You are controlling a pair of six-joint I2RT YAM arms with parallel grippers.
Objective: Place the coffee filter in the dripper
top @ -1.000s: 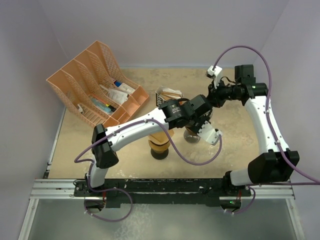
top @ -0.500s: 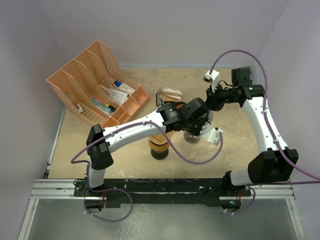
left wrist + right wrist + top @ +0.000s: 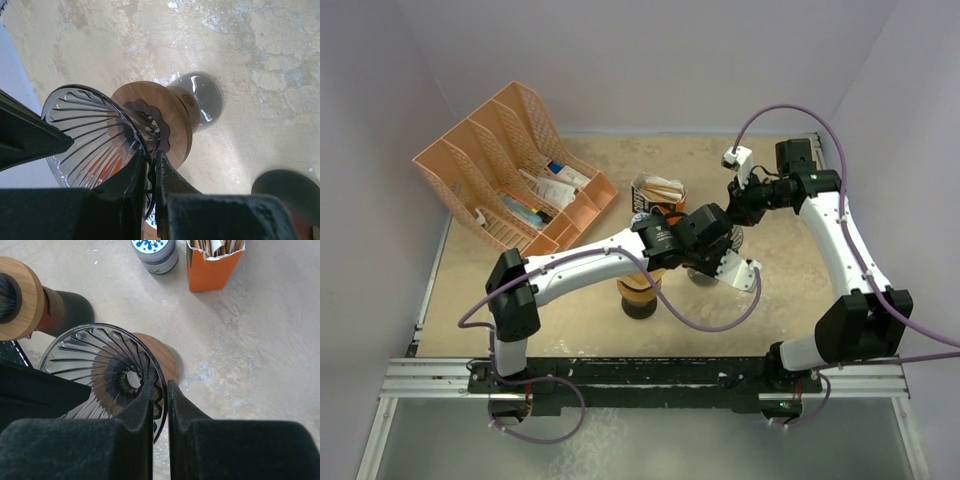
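While both end effectors are busy with the dripper, I have nothing free to fetch a filter, so the release is what I need to do well. My left end effector (image 3: 152, 170) is pinched on the glass rim of the dripper (image 3: 100, 135). My right end effector (image 3: 160, 400) pinches the same rim at another spot. The coffee filters (image 3: 215, 246) stand in their orange box (image 3: 212, 270) on the worktop (image 3: 260, 340), apart from the dripper, whose cone is bare. I would settle the wooden base flat, keep one pinch light on the glass, and let the other go slowly before reaching for the box. Against a second ago, both wrists have drifted slightly down in the overhead view, and the left arm now covers more of the dripper.
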